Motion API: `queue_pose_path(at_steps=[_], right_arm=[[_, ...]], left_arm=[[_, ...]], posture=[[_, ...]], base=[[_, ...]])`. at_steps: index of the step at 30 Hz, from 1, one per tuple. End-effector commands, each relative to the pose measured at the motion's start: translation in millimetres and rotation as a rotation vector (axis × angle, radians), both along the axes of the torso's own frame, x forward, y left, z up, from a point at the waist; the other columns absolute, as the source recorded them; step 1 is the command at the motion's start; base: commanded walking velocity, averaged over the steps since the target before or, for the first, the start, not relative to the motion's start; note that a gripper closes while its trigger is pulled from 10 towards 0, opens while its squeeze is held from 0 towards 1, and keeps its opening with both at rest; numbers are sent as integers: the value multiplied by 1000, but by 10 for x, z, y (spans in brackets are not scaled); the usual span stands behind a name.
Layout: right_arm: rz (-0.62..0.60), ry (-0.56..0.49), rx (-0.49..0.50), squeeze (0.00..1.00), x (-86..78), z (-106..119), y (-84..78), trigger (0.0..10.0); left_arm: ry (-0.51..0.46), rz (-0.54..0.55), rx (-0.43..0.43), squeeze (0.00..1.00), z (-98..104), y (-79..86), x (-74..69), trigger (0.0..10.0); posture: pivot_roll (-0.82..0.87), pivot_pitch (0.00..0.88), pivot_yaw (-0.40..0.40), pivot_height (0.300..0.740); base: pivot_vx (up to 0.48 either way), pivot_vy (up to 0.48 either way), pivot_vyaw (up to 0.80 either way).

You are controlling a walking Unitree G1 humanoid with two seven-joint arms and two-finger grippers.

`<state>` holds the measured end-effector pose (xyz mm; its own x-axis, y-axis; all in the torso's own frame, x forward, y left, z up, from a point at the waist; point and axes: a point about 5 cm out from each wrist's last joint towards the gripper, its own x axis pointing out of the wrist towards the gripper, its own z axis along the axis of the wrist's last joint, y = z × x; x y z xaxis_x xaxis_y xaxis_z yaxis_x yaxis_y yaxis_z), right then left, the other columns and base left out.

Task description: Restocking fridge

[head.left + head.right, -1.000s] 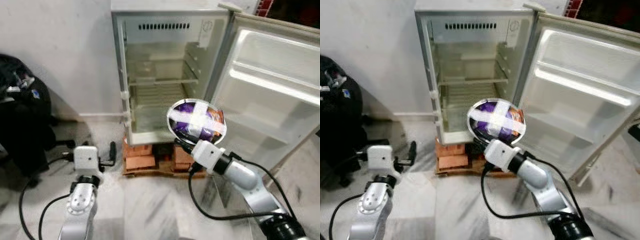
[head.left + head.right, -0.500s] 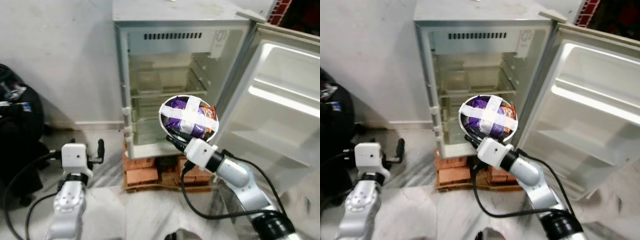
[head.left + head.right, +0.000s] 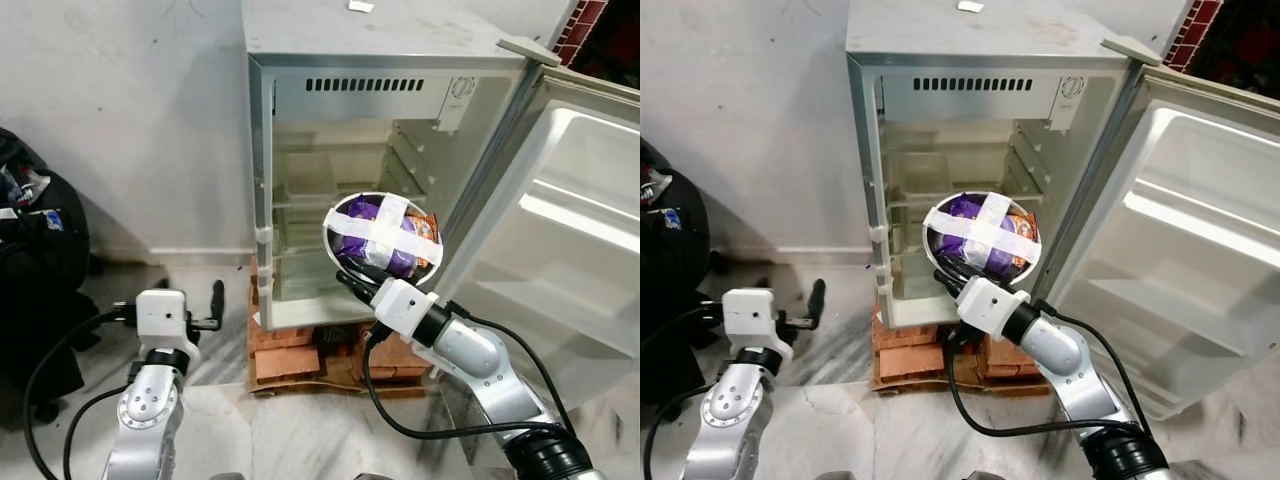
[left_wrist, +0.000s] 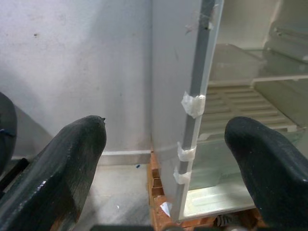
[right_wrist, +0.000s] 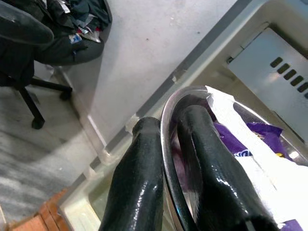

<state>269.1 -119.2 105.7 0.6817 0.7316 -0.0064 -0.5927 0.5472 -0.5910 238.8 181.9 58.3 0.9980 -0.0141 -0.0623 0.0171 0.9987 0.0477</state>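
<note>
A metal bowl [image 3: 385,237] holds purple snack packets under a white cross of tape. My right gripper [image 5: 169,118] is shut on its rim, one finger inside and one outside. The bowl hangs tilted in front of the open fridge [image 3: 380,40], level with its lower shelf [image 3: 310,245]. The fridge compartment looks bare, with a glass shelf [image 4: 250,62] higher up. Its door [image 3: 585,210] swings wide to the right. My left gripper [image 4: 166,144] is open and low, near the fridge's left front edge, with nothing between its fingers.
The fridge stands on red bricks [image 3: 290,362]. A black office chair with dark bags [image 3: 40,250] sits at the left against the white wall [image 3: 130,120]. Black cables trail from both arms over the marble floor [image 3: 300,430].
The whole view has shifted, so the fridge now shows larger and more from above. The bowl stays in my right gripper and sits nearer the fridge opening. The left gripper remains open.
</note>
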Motion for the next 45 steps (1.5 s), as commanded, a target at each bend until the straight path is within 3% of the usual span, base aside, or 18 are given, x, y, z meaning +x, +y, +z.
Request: queue_pose_path(at_steps=[1,30,45], right_arm=[[-22,-19,1,0,39,53,-54,10000],[-9,-13,-18,0,37,35,-37,10000],[-29,-2,-33,0,89,2,-65,10000]], left_arm=[[-14,-13,-4,0,33,-11,12,10000],[19,-7,-20,0,-14,-61,7,10000],[19,6,-19,0,-10,-66,-37,10000]], posture=[[50,0,-55,740],[46,0,-63,740],[52,0,-68,740]], base=[[334,0,0],[353,0,0],[0,-89,0]])
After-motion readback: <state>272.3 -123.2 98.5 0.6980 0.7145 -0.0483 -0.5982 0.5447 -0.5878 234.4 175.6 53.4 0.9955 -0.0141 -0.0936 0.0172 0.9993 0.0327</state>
